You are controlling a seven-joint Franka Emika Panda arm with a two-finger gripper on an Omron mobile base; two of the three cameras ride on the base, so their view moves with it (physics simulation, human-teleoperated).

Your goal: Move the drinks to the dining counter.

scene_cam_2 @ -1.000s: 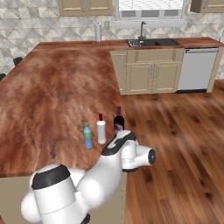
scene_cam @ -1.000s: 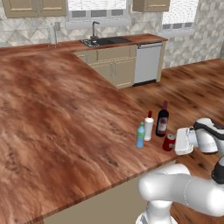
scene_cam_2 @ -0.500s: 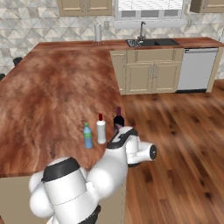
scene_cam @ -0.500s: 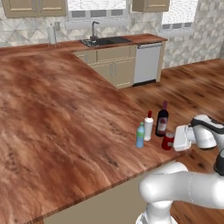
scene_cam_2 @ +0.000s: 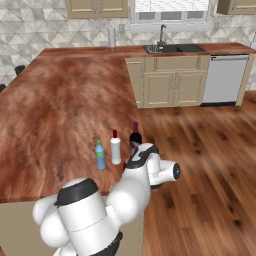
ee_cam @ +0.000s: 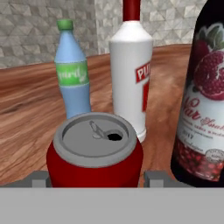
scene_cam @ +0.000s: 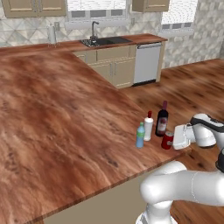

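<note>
While upright, 4 drinks (scene_cam: 154,127) on dining counter (scene_cam: 57,122).

Even bright rendered light, soft shadows, slight softness in base views, no glare

Drinks on the dining counter (scene_cam: 65,127): four in total.
- Dark wine bottle (scene_cam: 162,119), red cap: one.
- White bottle (scene_cam: 148,127), red cap: one.
- Blue-green bottle (scene_cam: 140,135), green cap: one.
- Red can (scene_cam: 167,140), grey top: one.

Fixtures counted along the far wall:
- Sink (scene_cam: 105,41) with faucet: one.
- Dishwasher (scene_cam: 146,63): one.
- Paper towel roll (scene_cam: 51,34): one.
- Windows: two are counted.
</note>
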